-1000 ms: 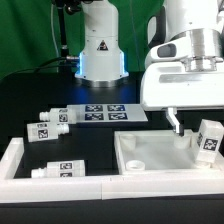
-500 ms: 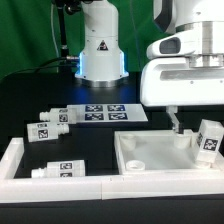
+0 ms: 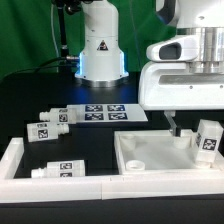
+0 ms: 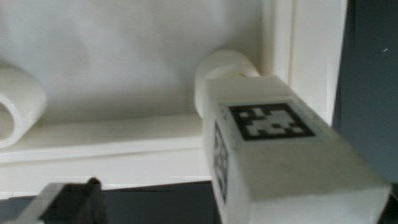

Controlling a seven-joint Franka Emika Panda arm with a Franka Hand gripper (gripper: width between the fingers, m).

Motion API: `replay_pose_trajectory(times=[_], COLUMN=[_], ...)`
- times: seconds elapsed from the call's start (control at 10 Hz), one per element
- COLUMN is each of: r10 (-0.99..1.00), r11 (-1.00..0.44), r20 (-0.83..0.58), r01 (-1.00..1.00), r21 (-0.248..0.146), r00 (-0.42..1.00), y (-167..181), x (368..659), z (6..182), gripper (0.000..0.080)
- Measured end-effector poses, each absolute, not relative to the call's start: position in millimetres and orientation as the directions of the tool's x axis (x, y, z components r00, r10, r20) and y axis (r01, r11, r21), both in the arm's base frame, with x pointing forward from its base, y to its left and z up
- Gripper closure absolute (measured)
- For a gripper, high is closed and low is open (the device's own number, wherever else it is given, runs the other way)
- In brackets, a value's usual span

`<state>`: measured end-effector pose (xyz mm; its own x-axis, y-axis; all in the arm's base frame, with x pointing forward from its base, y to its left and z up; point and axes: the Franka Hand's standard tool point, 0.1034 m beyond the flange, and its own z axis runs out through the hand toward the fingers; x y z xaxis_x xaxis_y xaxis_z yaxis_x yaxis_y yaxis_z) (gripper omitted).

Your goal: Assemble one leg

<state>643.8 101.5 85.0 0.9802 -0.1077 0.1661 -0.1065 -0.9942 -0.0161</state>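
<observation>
Tags of black-and-white squares are the only printed marks on the parts; no letters can be read. Tags sit on the leg (image 3: 208,139), a short, blocky white plastic peg with smooth matte faces. It stands slightly tilted at the exterior view's right, right at the raised rim of the white panel (image 3: 152,168). Whether it leans on that rim or stands just outside it cannot be told. The wrist view shows one of its tags crisp and close.

The panel is a square, tray-like piece with round bosses in several corners. The gripper (image 3: 173,124) hangs under a broad white glossy housing, above the panel's far edge and just beside the leg. Only one dark finger (image 4: 71,200) shows, but the gripper is open; it holds nothing visible.

Three other legs (image 3: 46,128) lie on the black table (image 3: 30,100) at the exterior view's left. The marker board (image 3: 98,112) lies flat behind. The robot base (image 3: 100,50) bears a black warning triangle.
</observation>
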Motion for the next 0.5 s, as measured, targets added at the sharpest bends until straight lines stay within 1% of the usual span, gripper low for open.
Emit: replay_pose_trajectory(times=[0.1,0.2,0.3,0.4,0.5], r10=[-0.136,-0.136,-0.178,-0.269,-0.341], r11=[-0.991,-0.991,-0.984,-0.963,-0.940], r20=[0.166,0.166,0.164,0.161,0.157], r01=[-0.134,-0.134,-0.176,-0.265,-0.336], r21=[-0.021,-0.020,-0.029,-0.044,-0.056], r00=[0.977,0.977,0.970,0.950,0.927], y=[101.5,101.4,101.9,102.2,102.2], x=[643.8,643.8,643.8,643.7,643.6], z=[84.9,84.9,85.0,84.8,84.7], gripper=[0.0250,0.0385,0.0385,0.0514,0.0514])
